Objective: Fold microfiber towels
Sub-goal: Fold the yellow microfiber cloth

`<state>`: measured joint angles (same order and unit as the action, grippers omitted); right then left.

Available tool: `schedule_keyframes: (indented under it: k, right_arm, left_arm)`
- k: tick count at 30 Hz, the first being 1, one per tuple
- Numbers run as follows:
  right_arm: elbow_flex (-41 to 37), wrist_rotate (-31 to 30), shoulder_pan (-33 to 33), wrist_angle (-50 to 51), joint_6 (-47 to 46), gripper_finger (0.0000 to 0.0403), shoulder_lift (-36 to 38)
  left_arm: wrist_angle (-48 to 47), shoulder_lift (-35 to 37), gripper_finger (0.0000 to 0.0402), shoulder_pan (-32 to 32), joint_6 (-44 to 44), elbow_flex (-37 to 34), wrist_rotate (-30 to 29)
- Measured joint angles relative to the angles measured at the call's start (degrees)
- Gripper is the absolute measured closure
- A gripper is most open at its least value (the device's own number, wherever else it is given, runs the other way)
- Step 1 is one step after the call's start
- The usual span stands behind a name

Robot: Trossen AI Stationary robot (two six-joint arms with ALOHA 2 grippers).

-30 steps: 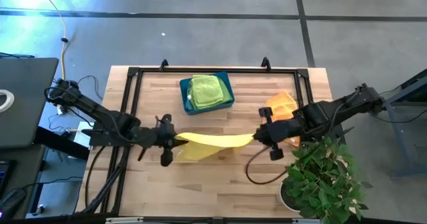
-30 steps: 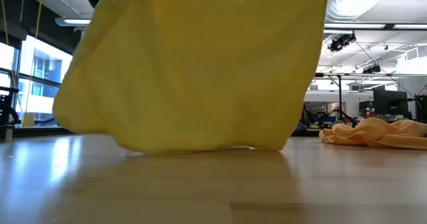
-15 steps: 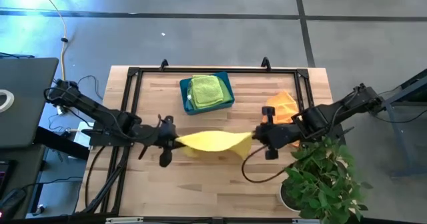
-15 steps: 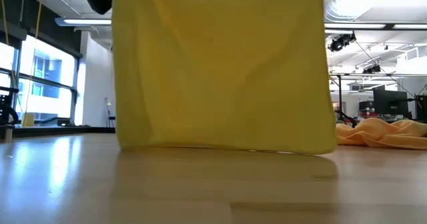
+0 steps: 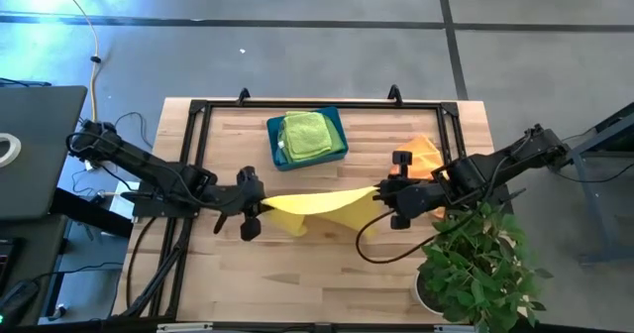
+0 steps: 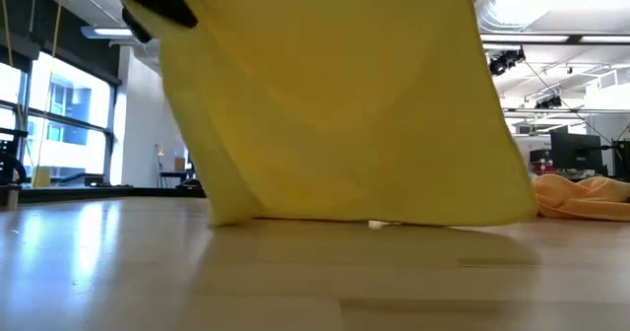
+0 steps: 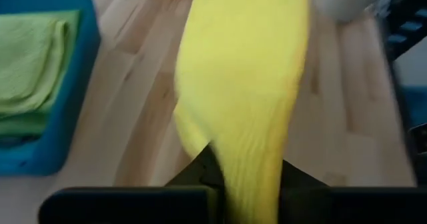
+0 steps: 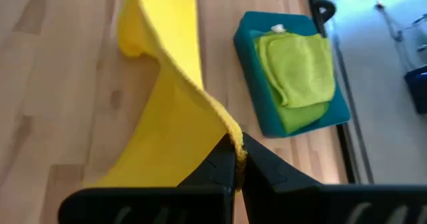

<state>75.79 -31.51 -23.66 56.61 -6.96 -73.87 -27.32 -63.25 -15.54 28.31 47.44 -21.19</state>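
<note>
A yellow microfiber towel hangs stretched between my two grippers over the middle of the table. Its lower edge rests on the wood. My left gripper is shut on its left end and my right gripper on its right end. A lime green towel lies folded in a teal bin at the far side. An orange towel lies crumpled behind my right arm. My left gripper pinches the yellow towel's left upper end between its two fingers, slanting down from the table's left. The cloth runs away from the fingers as a bunched band; one layer or several, I cannot tell. My right gripper pinches the towel's upper edge at its right end between its two fingertips, slanting down from the table's right. The cloth runs fairly taut toward my left gripper and hangs down onto the table.
A potted plant stands at the near right corner, close under my right arm. A black frame runs round the table's far edge and sides. Bare wood lies near the front edge.
My left gripper has sunk a little. My right gripper has turned about its wrist in place. The yellow towel's top edge has come lower, and its hanging part has swung and slid toward the table's right, spreading wider along the wood.
</note>
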Motion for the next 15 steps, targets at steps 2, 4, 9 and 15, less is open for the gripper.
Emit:
schedule_keyframes:
  k: [2, 4, 9, 15]
  right_arm:
    - [0.0, -1.49, 0.0, -0.1, 0.14, 0.04, 0.0]
    - [0.0, -2.72, 0.0, -0.08, 0.17, 0.04, 0.0]
    - [0.0, -3.12, 0.0, -0.62, -0.6, 0.04, 0.0]
    - [0.0, -3.46, 0.0, -0.76, -0.12, 0.04, 0.0]
  left_arm:
    - [-2.5, 0.29, 0.0365, 0.98, -0.01, 0.0, 0.0]
    - [-4.47, 0.27, 0.0355, 2.13, -0.63, 0.0, 0.01]
    - [-6.31, 0.27, 0.0361, 4.16, -3.72, 0.0, 0.27]
    - [-6.13, 0.27, 0.0396, 5.14, -5.36, 0.0, 2.03]
